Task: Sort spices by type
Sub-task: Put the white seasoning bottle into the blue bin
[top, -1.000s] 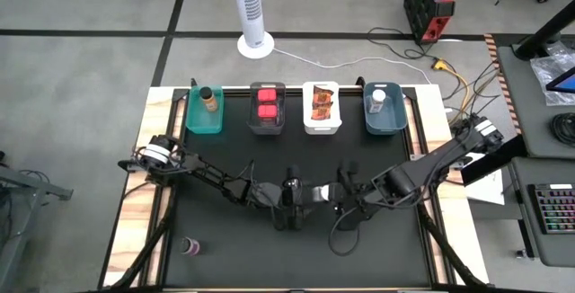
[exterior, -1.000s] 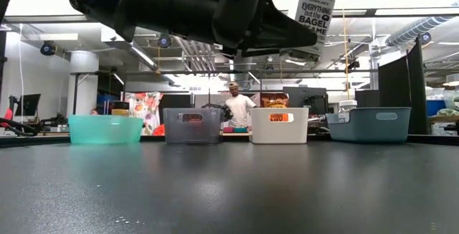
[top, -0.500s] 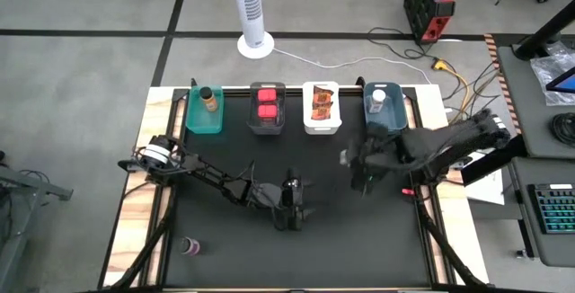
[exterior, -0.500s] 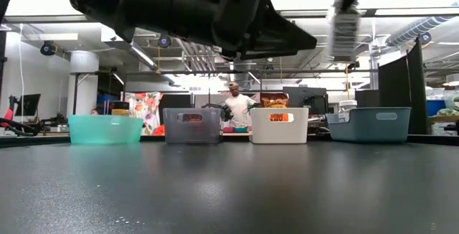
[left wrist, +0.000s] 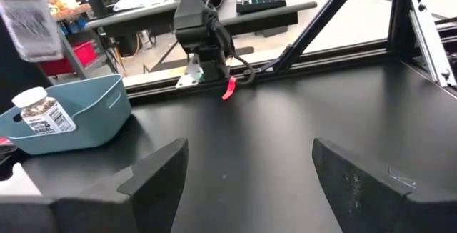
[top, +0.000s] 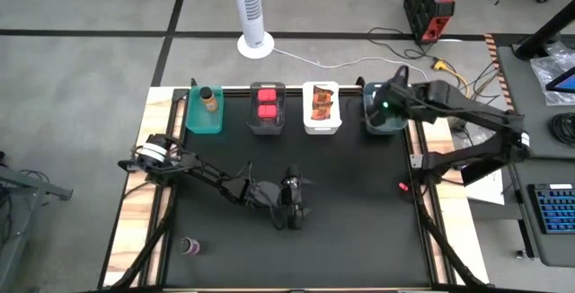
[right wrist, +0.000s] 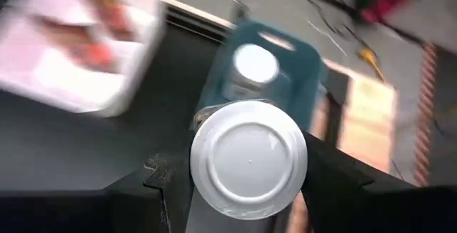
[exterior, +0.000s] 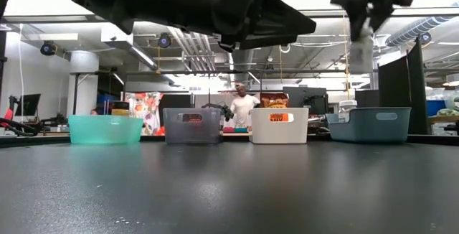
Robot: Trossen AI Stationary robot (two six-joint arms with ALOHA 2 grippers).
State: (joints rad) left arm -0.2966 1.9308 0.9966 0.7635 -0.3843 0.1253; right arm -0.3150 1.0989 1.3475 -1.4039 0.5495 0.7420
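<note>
My right gripper is up over the blue bin at the far right, shut on a white-capped jar. A second white-capped jar stands in that bin. Out over the middle of the table my left gripper is open, with nothing between its fingers. A brown bottle is in the teal bin, two red tubs are in the grey bin and orange-brown packets are in the white bin. A purple bottle lies at the near left. My right gripper pinches the jar's upper end between its two fingers, one on each side just below the white cap, which faces the wrist. The fingers slant down from above. The jar hangs below them, clear of the bin.
The four bins stand in a row along the table's far edge. The black mat between my left gripper and the right edge is bare. A person stands in the room beyond the table.
My right gripper has swung from beside my left gripper at mid-table toward the far right edge and somewhat up, rolling as it went. It has carried the jar to above the blue bin and kept its hold.
</note>
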